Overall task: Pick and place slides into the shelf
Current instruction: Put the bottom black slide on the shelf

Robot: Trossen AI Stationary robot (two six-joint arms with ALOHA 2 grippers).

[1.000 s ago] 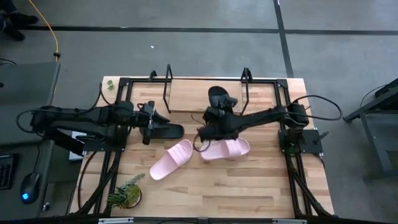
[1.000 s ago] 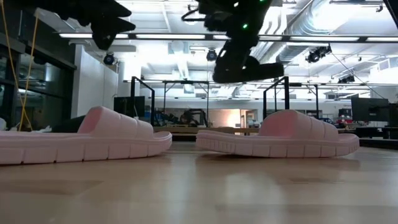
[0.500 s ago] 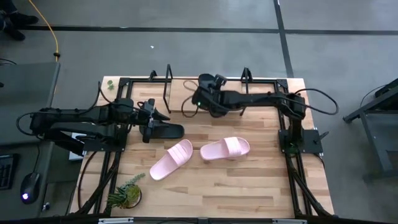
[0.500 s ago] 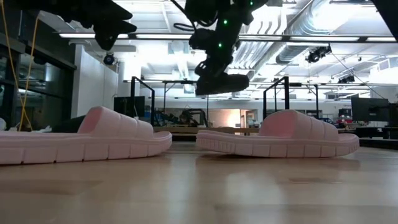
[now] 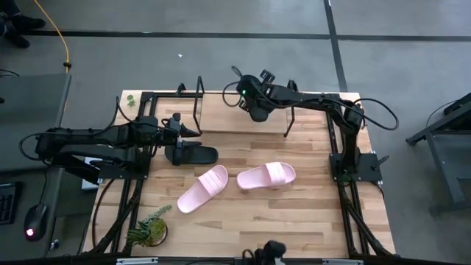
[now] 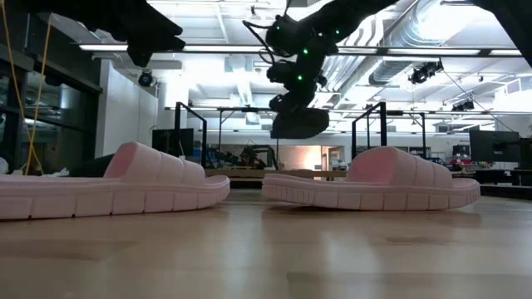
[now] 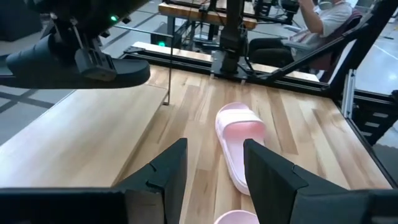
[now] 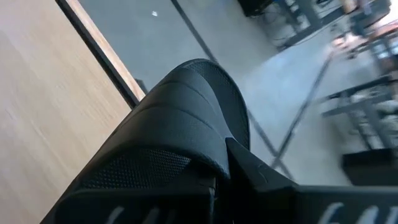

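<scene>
From above, your right hand (image 5: 254, 103) holds a black slide (image 5: 257, 112) over the shelf (image 5: 243, 121) at the desk's (image 5: 294, 213) far edge; the left hand (image 5: 184, 132) hangs empty by the other black slide (image 5: 193, 155), with both pink slides (image 5: 203, 188) mid-desk. At desk height, the carried slide (image 6: 299, 123) hangs above the pink pair. Your left wrist shows its fingers (image 7: 168, 171) parted. Your right wrist shows fingers clamped on the strap (image 8: 180, 130).

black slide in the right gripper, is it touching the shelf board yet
Apart. The low view shows the black slide hanging in the right gripper with clear air beneath it, well above the shelf.
</scene>
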